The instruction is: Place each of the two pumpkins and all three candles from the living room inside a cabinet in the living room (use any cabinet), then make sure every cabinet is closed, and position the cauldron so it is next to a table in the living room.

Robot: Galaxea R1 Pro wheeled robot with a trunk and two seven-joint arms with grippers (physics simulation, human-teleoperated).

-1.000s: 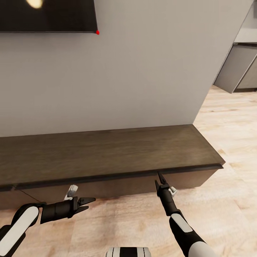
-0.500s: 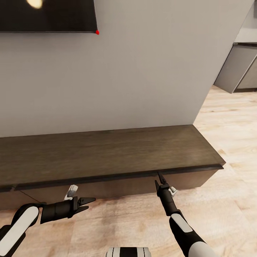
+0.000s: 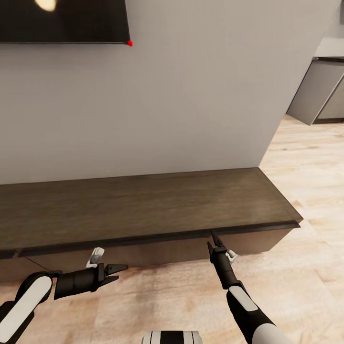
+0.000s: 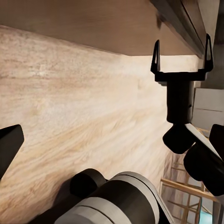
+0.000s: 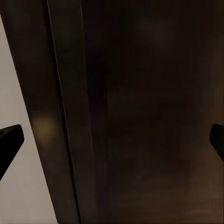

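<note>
Reaching my right gripper (image 3: 212,239), fingers spread and empty, up to the cabinet (image 3: 143,205) front just under its top lip; left gripper (image 3: 118,273) is idling open near the floor. Judged step: opening a drawer. Next: hooking that edge, pulling outward.
</note>
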